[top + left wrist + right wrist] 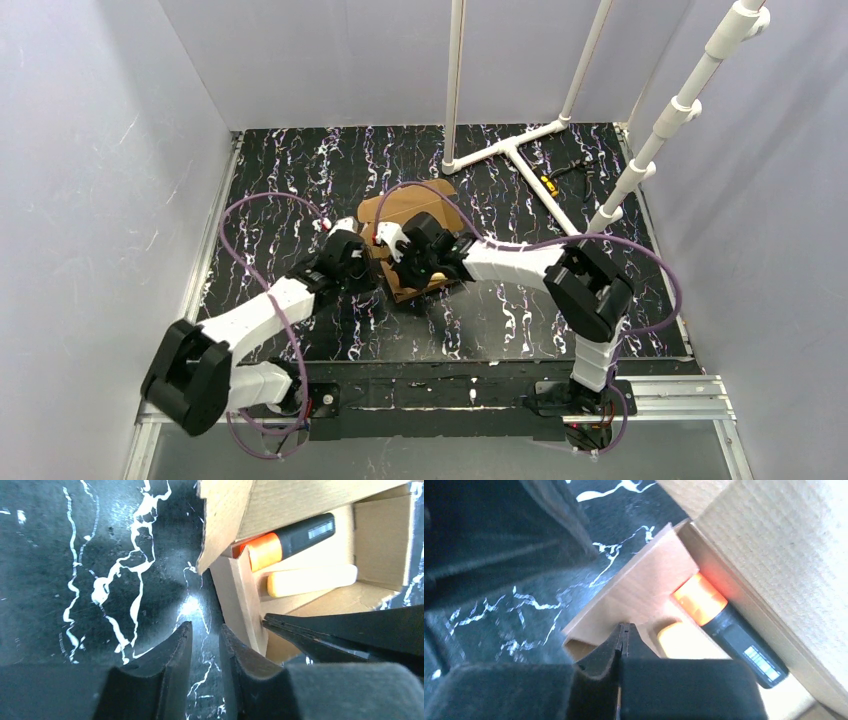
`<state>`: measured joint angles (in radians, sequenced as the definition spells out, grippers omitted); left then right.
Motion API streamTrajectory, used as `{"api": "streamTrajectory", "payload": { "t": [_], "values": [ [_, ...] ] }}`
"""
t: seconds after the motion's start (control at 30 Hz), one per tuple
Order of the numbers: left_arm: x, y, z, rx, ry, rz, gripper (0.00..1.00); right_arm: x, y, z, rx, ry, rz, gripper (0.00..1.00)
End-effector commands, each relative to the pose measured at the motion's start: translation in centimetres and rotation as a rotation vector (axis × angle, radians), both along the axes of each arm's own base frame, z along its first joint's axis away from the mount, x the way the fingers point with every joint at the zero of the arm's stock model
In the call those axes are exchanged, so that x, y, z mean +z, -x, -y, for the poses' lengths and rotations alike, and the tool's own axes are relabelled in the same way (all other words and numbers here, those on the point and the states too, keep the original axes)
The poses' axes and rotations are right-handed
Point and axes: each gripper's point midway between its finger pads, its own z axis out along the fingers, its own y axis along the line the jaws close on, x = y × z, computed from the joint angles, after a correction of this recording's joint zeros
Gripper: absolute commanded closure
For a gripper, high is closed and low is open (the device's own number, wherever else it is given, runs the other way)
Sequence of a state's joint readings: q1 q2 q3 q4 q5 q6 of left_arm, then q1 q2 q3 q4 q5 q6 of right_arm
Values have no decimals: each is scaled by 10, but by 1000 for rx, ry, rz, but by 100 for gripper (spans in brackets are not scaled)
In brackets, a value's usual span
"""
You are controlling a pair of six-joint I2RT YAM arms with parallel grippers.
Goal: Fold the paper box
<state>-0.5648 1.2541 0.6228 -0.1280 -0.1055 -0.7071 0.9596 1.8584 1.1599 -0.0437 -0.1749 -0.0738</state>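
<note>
The paper box [398, 212] is sitting mid-table [300, 170], partly folded. Its lid flap is leaning open toward the far side, and its tray walls are standing around an orange-capped marker [292, 536] and a yellow marker [311, 579]. The left gripper [206, 632] is hovering just outside the box's left side wall, fingers parted a little and gripping nothing, with only the table showing in the gap. That wall is lying just to their right, its long edge running away from the fingertips rather than across them. The right gripper [625, 628] is reaching in from the opposite side, fingers clenched together, with its tip resting against the inner face of the same wall (pressing or merely touching, the views are not telling). The wall is therefore standing between the two grippers. Judging by this, the coming move is asking the left fingers to shift sideways onto the wall.
</note>
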Motion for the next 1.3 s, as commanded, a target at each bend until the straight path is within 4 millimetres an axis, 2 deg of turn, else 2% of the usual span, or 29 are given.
{"api": "streamTrajectory", "payload": {
  "t": [0.0, 0.03, 0.1, 0.17, 0.2, 0.27, 0.3, 0.4, 0.57, 0.67, 0.73, 0.8, 0.93, 1.03, 1.27],
  "values": [
    [17, 12, -20, 1, -20, 57, 69, 45, 22, 17, 296, 69, 54, 94],
    [21, 13, -20, -5, -9, 70, 63, 55, 25, 20, 366, 83, 73, 93],
    [31, 16, -20, -13, 20, 94, 49, 65, 35, 39, 545, 122, 73, 90],
    [42, 18, -18, -29, 57, 126, 32, 74, 52, 74, 773, 144, 12, 83],
    [47, 19, -17, -36, 75, 140, 23, 77, 59, 96, 822, 179, -51, 80],
    [60, 19, -15, -50, 116, 177, 5, 75, 51, 120, 817, 257, -72, 74],
    [65, 19, -12, -66, 136, 191, 2, 69, 47, 133, 810, 311, -76, 72],
    [76, 28, 2, -165, 199, 189, 2, 52, 27, 175, 687, 453, -123, 69],
    [88, 38, 8, -281, 193, 170, 2, 51, 3, 242, 474, 429, -257, 63],
    [91, 41, 12, -313, 206, 179, 2, 34, 13, 276, 404, 433, -335, 54],
    [89, 42, 11, -323, 203, 185, 2, 25, 19, 293, 355, 435, -367, 52],
    [85, 44, 11, -326, 205, 184, 2, 25, 20, 307, 286, 409, -393, 52],
    [89, 47, 17, -348, 240, 192, 2, 33, 12, 327, 159, 354, -406, 52],
    [94, 47, 18, -353, 250, 207, 2, 31, 9, 342, 89, 349, -416, 51],
    [103, 46, 17, -357, 256, 249, 2, 34, 18, 372, 3, 324, -467, 51]
  ]
}}
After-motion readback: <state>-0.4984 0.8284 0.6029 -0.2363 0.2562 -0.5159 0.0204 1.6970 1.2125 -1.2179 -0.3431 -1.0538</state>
